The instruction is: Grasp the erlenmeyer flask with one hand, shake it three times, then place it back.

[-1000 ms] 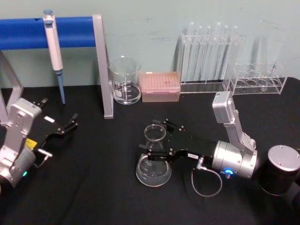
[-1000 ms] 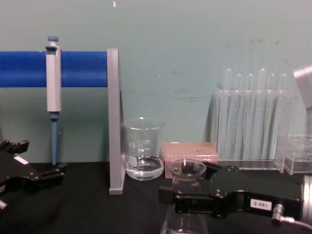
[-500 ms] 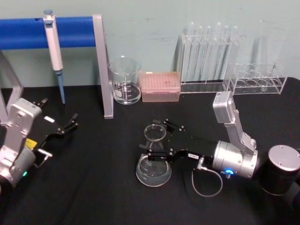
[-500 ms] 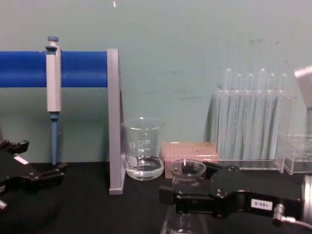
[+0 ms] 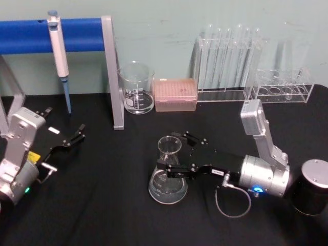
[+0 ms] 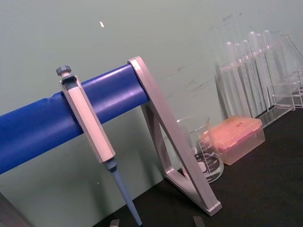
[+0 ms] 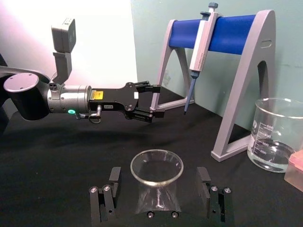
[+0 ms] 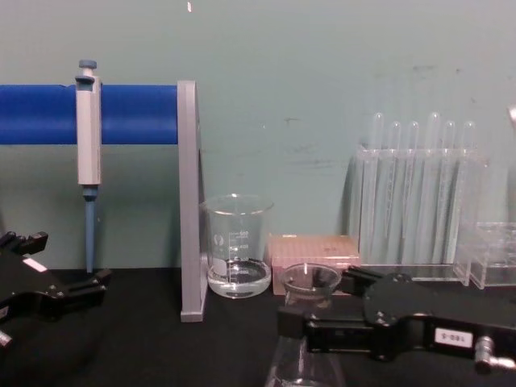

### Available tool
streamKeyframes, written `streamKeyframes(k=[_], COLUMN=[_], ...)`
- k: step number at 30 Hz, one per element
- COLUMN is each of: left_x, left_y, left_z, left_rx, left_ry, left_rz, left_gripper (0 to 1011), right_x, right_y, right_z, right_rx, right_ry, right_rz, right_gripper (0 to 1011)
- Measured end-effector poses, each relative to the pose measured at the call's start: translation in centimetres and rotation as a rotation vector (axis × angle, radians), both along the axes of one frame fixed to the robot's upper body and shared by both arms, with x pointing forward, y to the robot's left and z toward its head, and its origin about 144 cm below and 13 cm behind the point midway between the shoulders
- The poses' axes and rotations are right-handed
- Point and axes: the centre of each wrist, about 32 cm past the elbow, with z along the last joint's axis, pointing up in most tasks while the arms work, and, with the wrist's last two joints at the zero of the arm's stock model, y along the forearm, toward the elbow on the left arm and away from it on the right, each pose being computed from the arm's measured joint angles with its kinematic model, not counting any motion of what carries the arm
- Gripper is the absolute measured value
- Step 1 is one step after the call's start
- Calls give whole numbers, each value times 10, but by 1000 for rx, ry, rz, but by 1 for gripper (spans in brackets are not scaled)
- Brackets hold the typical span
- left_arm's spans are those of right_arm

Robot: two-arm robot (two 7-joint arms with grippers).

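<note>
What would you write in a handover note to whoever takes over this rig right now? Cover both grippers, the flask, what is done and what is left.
Right gripper: jaws open, one on each side of the erlenmeyer flask neck, with gaps both sides, so not gripping.
Left gripper: open, parked at the table's left side, holding nothing.
Flask: appears to stand upright on the table, mid-front.
Done: cannot tell from this moment whether the three shakes have happened.
Left: if not shaken, close on the neck, lift, shake three times, set down. If shaken, just withdraw the right arm.
</note>
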Motion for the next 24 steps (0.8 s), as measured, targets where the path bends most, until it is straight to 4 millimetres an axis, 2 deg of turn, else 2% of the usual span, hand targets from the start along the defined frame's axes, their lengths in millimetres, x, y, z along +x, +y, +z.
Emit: streamKeyframes(k=[17,24], left_x=[0,0], left_y=[0,0], left_z=[0,0], left_rx=[0,0], left_ry=[0,0], left_rz=[0,0], left_gripper=[1001,1001], right_x=[-21,-27], right_y=[-29,-48], right_z=[10,13], right_rx=[-27,-53], right_ry=[25,31], right_rz=[-50,-141], right_gripper=[1003,1003])
